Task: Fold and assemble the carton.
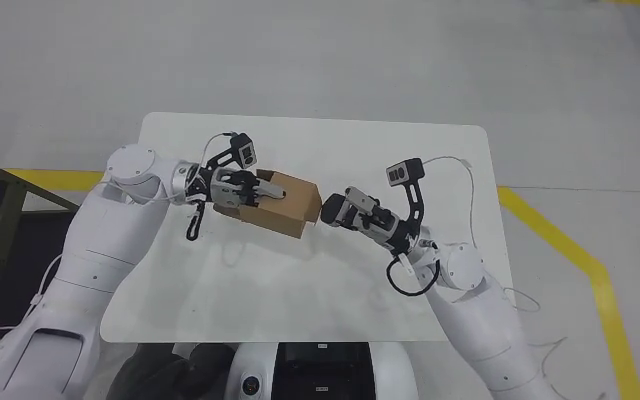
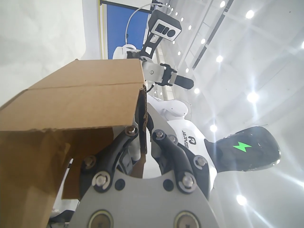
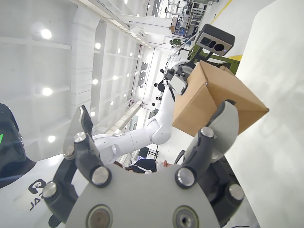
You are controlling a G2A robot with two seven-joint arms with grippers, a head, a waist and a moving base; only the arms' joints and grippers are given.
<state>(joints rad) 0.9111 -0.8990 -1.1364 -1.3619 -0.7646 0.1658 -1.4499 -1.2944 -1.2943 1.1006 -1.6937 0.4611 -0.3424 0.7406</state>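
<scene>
Looking down from above: the brown carton (image 1: 285, 205) sits over the middle of the white table (image 1: 440, 150), between the two arms. The left gripper (image 1: 245, 190) is on its left end, and the right gripper (image 1: 335, 208) is just beside its right end.

Left wrist view: the jaws are closed tight on a cardboard wall of the carton.

Right wrist view: the jaws stand wide apart and hold nothing, with the carton just beyond them.

Brown carton (image 1: 288, 203); white table (image 1: 300, 290).
</scene>
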